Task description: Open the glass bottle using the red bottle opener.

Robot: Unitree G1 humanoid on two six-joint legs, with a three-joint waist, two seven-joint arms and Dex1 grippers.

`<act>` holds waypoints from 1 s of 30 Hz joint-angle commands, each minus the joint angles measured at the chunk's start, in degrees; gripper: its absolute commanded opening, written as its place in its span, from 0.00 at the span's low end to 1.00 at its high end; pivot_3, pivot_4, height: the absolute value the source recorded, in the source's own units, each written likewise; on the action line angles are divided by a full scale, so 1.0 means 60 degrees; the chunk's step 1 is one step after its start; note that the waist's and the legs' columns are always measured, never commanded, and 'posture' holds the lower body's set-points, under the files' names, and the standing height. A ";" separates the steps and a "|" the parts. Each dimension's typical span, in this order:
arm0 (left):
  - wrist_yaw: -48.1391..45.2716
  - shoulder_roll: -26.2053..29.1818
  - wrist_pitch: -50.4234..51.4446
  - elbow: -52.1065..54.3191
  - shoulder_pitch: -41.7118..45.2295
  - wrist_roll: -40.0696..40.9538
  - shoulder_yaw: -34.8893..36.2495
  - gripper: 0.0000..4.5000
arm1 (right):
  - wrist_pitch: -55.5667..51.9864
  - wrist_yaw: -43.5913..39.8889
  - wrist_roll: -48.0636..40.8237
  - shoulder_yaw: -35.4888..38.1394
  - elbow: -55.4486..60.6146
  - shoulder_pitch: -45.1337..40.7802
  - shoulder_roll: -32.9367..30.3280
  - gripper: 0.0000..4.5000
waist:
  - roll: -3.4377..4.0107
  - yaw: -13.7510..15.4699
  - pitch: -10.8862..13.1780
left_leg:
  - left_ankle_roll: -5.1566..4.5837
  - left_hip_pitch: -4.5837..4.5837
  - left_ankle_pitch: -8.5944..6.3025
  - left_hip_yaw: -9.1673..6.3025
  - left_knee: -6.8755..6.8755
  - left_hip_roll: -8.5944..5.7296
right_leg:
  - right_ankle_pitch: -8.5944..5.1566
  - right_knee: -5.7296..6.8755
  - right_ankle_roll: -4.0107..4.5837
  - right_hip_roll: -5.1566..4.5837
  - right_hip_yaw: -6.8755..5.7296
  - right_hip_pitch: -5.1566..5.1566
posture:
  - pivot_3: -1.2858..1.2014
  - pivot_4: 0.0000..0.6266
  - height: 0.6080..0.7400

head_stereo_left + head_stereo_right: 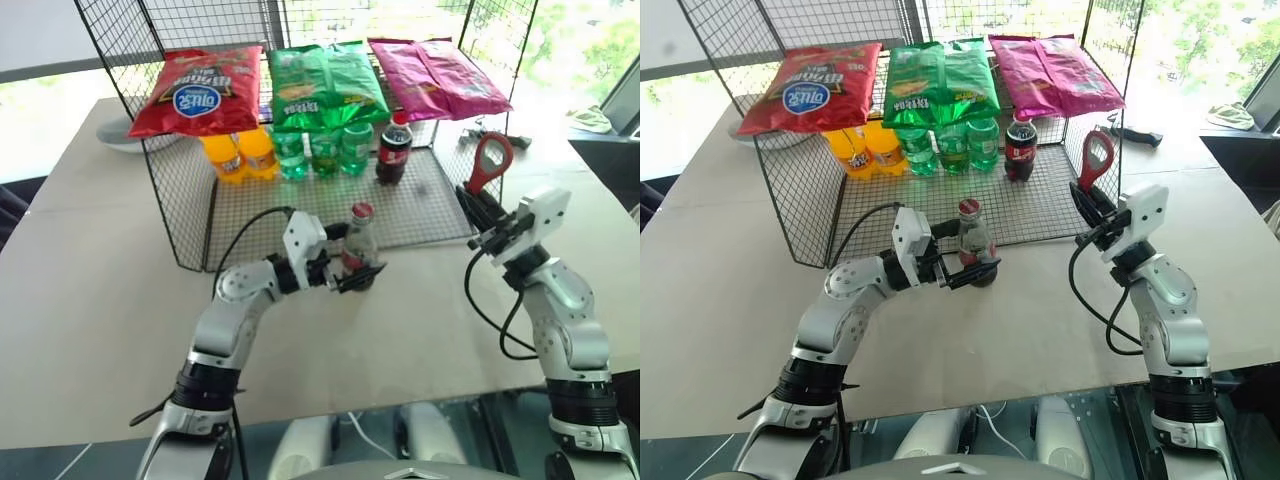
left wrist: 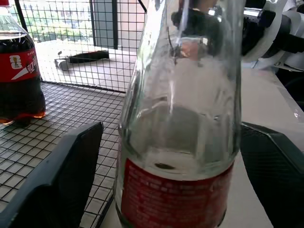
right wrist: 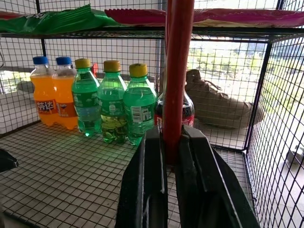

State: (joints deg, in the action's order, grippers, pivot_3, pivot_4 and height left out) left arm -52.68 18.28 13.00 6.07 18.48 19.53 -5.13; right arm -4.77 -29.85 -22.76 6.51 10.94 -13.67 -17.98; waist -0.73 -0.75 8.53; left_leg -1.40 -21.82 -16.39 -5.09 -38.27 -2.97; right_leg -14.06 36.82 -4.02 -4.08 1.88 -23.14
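Matte beige table (image 1: pixel 90 300), clear contoured glass bottle (image 1: pixel 359 247) upright between wide-spread left gripper (image 1: pixel 352 268) fingers, flat red bottle opener (image 1: pixel 489 162) clamped in right gripper (image 1: pixel 478 213), near wire rack's (image 1: pixel 190 200) front edge.

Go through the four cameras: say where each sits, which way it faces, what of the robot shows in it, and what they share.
Left eye, right eye: on the head, looking forward and down over both arms at the wire rack; the glass bottle stands between the left gripper's jaws.
Left wrist: looks along its open jaws at the glass bottle up close.
Right wrist: looks along the right gripper, shut on the red bottle opener, toward the rack's drinks.
Shared: the stout cola bottle shows in every view.
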 commanded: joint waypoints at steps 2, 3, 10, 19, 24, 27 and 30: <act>0.0080 -0.0179 -0.0296 0.0303 0.0115 0.0467 0.0224 0.99 | 0.0092 -0.0102 -0.0071 0.0014 0.0363 -0.0046 -0.0048 0.00 | 0.0000 -0.0001 0.0000 | 0.0000 0.0000 0.0000 -0.0001 0.0000 0.0000 | 0.0000 0.0000 0.0000 0.0000 0.0000 0.0000 | 0.52 0.24 1.00; 0.0099 -0.0234 -0.0346 0.0369 0.0142 0.0574 0.0278 0.99 | 0.0100 -0.0111 -0.0063 0.0004 0.0338 -0.0058 -0.0045 0.00 | 0.0000 -0.0001 0.0000 | 0.0000 0.0000 0.0000 0.0000 0.0000 0.0000 | 0.0000 0.0000 0.0000 0.0000 0.0000 0.0000 | 0.52 0.24 1.00; 0.0039 -0.0289 -0.0411 0.0549 0.0260 0.0844 0.0253 0.99 | 0.0120 -0.0151 -0.0038 -0.0079 0.0259 -0.0089 0.0007 0.00 | 0.0000 -0.0004 0.0000 | 0.0000 0.0000 0.0000 0.0001 0.0000 0.0000 | 0.0000 0.0000 0.0000 0.0000 0.0000 0.0000 | 0.52 0.24 1.00; -0.0110 -0.0230 -0.0973 0.0218 0.0261 0.0592 0.0015 0.99 | 0.0142 -0.0174 -0.0012 -0.0126 0.0223 -0.0108 0.0034 0.00 | 0.0000 0.0000 0.0000 | 0.0000 0.0000 0.0000 0.0000 0.0000 0.0000 | 0.0000 -0.0001 0.0000 0.0001 0.0000 0.0000 | 0.52 0.24 1.00; -0.0043 -0.0374 -0.1333 0.0028 0.0319 0.0520 0.0028 0.99 | 0.0141 -0.0158 0.0015 -0.0170 0.0233 -0.0095 0.0077 0.00 | -0.0001 0.0001 0.0000 | 0.0000 0.0000 0.0000 0.0001 -0.0001 0.0000 | 0.0000 -0.0001 0.0000 0.0001 0.0000 0.0000 | 0.52 0.24 1.00; -0.0059 -0.0389 -0.1413 -0.0009 0.0281 0.0547 0.0010 0.99 | 0.0126 -0.0149 0.0015 -0.0170 0.0259 -0.0079 0.0081 0.00 | 0.0000 -0.0002 0.0000 | 0.0000 0.0001 0.0000 0.0000 0.0000 0.0000 | 0.0000 -0.0001 0.0000 0.0001 0.0000 0.0000 | 0.52 0.24 1.00; -0.0078 -0.0405 -0.1474 -0.0090 0.0261 0.0573 -0.0003 0.99 | 0.0124 -0.0150 0.0021 -0.0175 0.0252 -0.0081 0.0080 0.00 | 0.0000 0.0000 0.0000 | 0.0000 0.0000 0.0000 0.0001 -0.0001 0.0000 | 0.0000 -0.0001 0.0000 0.0001 0.0000 0.0000 | 0.52 0.24 1.00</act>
State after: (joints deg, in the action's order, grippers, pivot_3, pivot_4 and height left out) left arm -52.81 16.10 5.56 5.09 19.71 22.54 -5.03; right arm -4.76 -30.79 -22.64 5.39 10.89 -13.70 -17.59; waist -0.74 -0.74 8.53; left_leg -1.40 -21.82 -16.39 -5.09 -38.27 -2.97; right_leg -14.06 36.82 -4.02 -4.07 1.87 -23.14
